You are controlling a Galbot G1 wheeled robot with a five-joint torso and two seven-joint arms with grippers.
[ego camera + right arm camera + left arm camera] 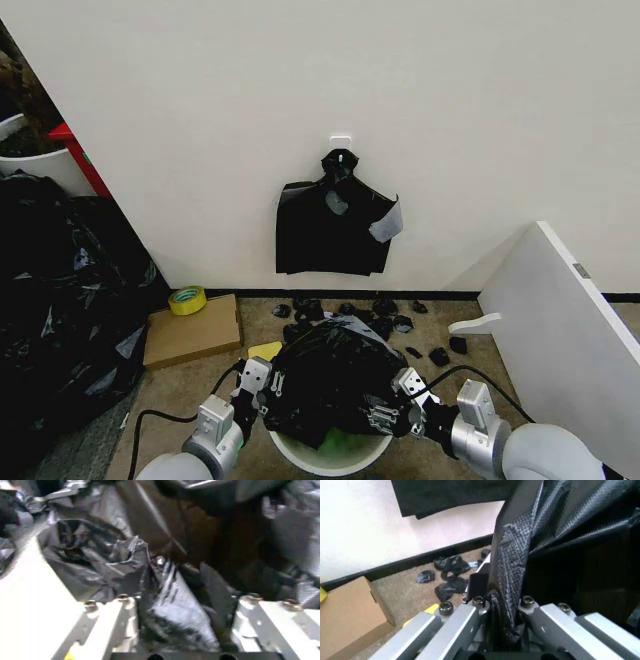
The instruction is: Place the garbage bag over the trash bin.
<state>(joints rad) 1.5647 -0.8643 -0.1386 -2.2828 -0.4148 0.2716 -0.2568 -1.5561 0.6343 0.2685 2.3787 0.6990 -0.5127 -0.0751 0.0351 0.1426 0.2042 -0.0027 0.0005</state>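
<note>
The garbage bag (335, 375) is a crinkled glossy black mass bunched over the mouth of the trash bin (330, 460), whose white rim shows below it at the bottom of the head view. My left gripper (262, 385) holds the bag's left edge and my right gripper (395, 405) is closing on its right edge. In the left wrist view the left gripper (505, 607) is shut on a thin fold of the bag (507, 573). In the right wrist view the right gripper (185, 611) is part open around a thicker bunch of the bag (170, 603), with the bin's white wall (25, 600) beside it.
A flat black bundle (335, 225) hangs on the wall ahead, with black scraps (350, 310) on the floor below it. A cardboard box (192, 330) with a yellow tape roll (187, 299) lies left. A heap of black plastic (60, 300) fills the far left. A white board (560, 310) leans right.
</note>
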